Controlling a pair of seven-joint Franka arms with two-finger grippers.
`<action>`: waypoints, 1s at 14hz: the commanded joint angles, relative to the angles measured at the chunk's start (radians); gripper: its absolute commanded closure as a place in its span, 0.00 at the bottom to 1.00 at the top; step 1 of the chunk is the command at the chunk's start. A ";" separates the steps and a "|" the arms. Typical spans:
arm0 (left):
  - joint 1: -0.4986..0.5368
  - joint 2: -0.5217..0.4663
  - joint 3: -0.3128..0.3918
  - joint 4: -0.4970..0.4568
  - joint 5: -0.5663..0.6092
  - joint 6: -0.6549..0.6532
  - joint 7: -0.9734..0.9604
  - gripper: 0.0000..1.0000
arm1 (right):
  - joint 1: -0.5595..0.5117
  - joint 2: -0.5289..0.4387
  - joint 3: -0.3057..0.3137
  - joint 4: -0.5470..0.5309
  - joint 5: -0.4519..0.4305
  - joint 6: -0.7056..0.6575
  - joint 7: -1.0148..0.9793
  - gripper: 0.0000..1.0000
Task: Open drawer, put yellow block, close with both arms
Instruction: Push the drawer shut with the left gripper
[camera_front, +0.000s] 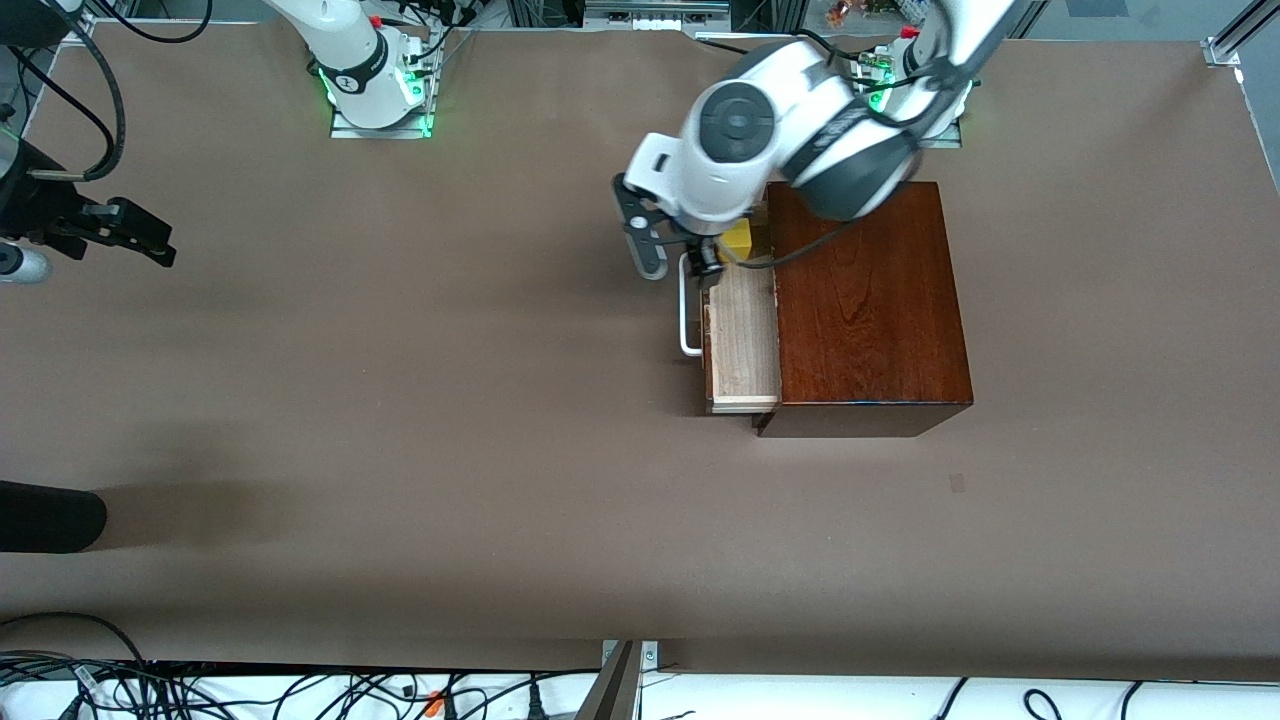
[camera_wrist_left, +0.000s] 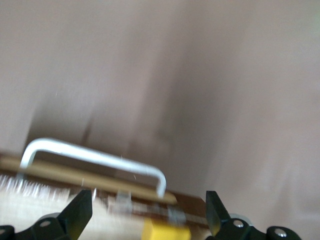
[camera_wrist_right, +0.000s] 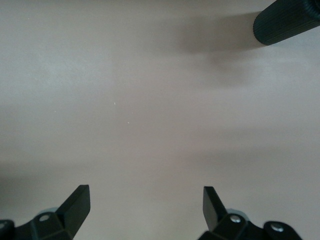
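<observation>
Fingers of the left gripper spread apart over the open drawer, yellow block between them, handle toward the right arm's end. Right gripper fingers apart, waiting over bare tabletop.

Left gripper: partly hidden under its own wrist housing in front view; a fingertip shows beside the drawer handle there. Yellow block: only a corner shows, rest covered by the arm; in left wrist view it's cut by the frame edge at 6 o'clock. Drawer: end nearest the bases hidden by the arm. Left wrist view blurred; handle smeared. Right gripper: arm cut off at 9 o'clock.
</observation>
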 joint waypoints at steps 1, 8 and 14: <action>-0.047 0.110 -0.003 0.045 0.138 0.062 0.108 0.00 | -0.026 -0.018 0.034 -0.013 -0.001 -0.003 -0.023 0.00; -0.081 0.179 0.008 0.035 0.300 0.076 0.208 0.00 | -0.027 0.034 0.032 0.037 -0.001 -0.007 -0.040 0.00; -0.069 0.179 0.028 0.035 0.325 -0.012 0.223 0.00 | -0.047 0.034 0.036 0.037 0.006 -0.007 -0.061 0.00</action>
